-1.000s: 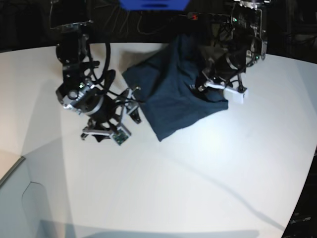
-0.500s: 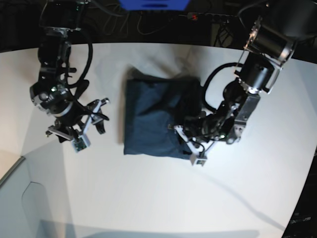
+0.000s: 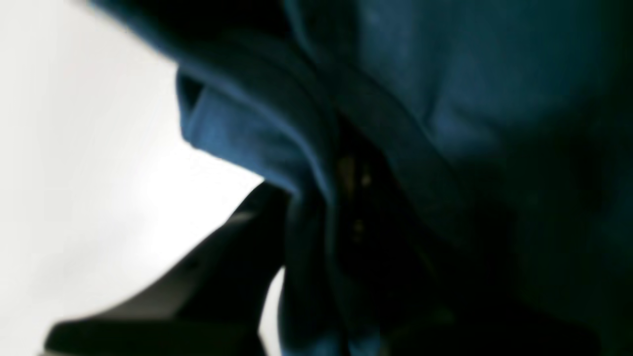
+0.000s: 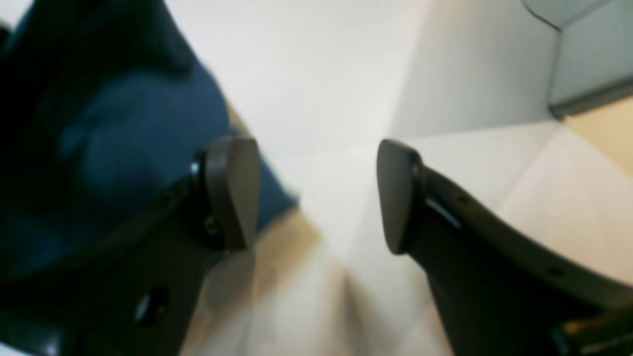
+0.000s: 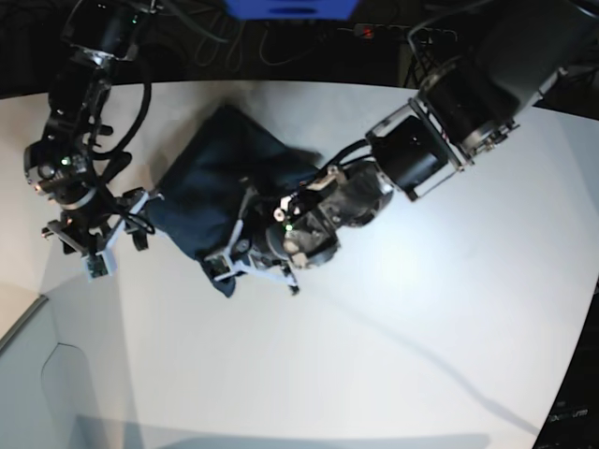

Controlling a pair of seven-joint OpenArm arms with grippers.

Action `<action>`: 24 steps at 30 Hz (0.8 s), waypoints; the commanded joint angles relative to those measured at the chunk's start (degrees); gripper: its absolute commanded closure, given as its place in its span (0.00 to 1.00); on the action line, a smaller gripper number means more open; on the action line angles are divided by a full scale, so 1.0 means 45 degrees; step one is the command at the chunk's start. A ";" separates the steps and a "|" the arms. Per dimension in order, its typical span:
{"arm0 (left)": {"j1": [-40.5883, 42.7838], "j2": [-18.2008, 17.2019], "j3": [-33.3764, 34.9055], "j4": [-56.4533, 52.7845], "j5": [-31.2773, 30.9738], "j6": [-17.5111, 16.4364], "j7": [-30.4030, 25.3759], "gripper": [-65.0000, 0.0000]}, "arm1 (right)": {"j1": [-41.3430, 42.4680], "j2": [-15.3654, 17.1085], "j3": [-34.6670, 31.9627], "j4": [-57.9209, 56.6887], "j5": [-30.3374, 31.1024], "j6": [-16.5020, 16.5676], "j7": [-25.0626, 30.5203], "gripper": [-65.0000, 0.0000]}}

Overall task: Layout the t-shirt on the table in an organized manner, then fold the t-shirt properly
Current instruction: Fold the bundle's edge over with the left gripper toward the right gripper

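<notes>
The dark navy t-shirt (image 5: 220, 178) lies bunched on the white table (image 5: 402, 318), left of centre in the base view. My left gripper (image 5: 232, 265) reaches across from the right and is shut on the t-shirt's near corner. In the left wrist view, folds of the t-shirt (image 3: 445, 123) fill the frame beside one dark finger (image 3: 207, 282). My right gripper (image 5: 140, 221) stands open just left of the shirt's edge. Between its pads (image 4: 232, 193) are a corner of the t-shirt and bare table (image 4: 321, 99). The t-shirt (image 4: 123, 138) lies behind the left pad.
A grey panel (image 5: 37, 374) lies beyond the table's curved edge at the lower left, also seen as a grey panel (image 4: 583, 49) in the right wrist view. A blue object (image 5: 290, 7) and cables sit behind the table's far edge.
My left arm has swept leftward across the table, dragging the t-shirt with it; the cloth now lies further left and more bunched. The right arm has drawn back to the left, still open.
</notes>
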 commanded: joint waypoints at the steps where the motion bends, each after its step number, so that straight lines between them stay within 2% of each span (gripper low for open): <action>1: -0.0360 0.0140 0.0215 0.0175 0.0679 -0.0191 -0.0520 1.00 | 0.0124 0.0096 0.0124 0.0230 0.0180 0.0153 0.0260 0.43; 4: -0.0320 0.0160 0.0469 0.0156 0.2241 -0.0660 -0.1457 1.00 | 0.0105 0.0076 0.0612 0.0230 0.0180 0.0153 0.0221 0.43; 9: -0.0262 0.0413 0.0410 0.0136 0.3687 -0.0777 -0.2415 0.98 | -0.0247 0.0057 0.1081 0.0250 0.0180 0.0153 0.0241 0.43; 11: -0.0281 0.0492 0.0410 0.0136 0.4156 -0.0777 -0.2473 0.86 | -0.0383 0.0076 0.1101 0.0250 0.0180 0.0153 0.0241 0.43; 13: -0.0281 0.0804 0.0391 0.0136 0.4488 -0.0777 -0.2434 0.69 | -0.0540 0.0076 0.1101 0.0250 0.0180 0.0153 0.0241 0.43; 16: -0.0242 0.0804 0.0391 0.0351 0.5016 -0.0777 -0.2473 0.45 | -0.0618 0.0076 0.1120 0.0250 0.0180 0.0153 0.0241 0.43; 18: -0.0262 0.0804 0.0371 0.0351 0.5172 -0.0757 -0.2473 0.39 | -0.0755 0.0076 0.1120 0.0250 0.0180 0.0153 0.0241 0.43; 20: -0.0301 0.0785 0.0078 0.0605 0.5270 -0.0757 -0.2473 0.40 | -0.0794 0.0076 0.1120 0.0250 0.0180 0.0153 0.0241 0.43; 24: -0.0242 0.0765 -0.1544 0.1406 0.5270 -0.0757 -0.2473 0.40 | -0.0813 0.0096 0.1120 0.0172 0.0180 0.0153 0.0241 0.43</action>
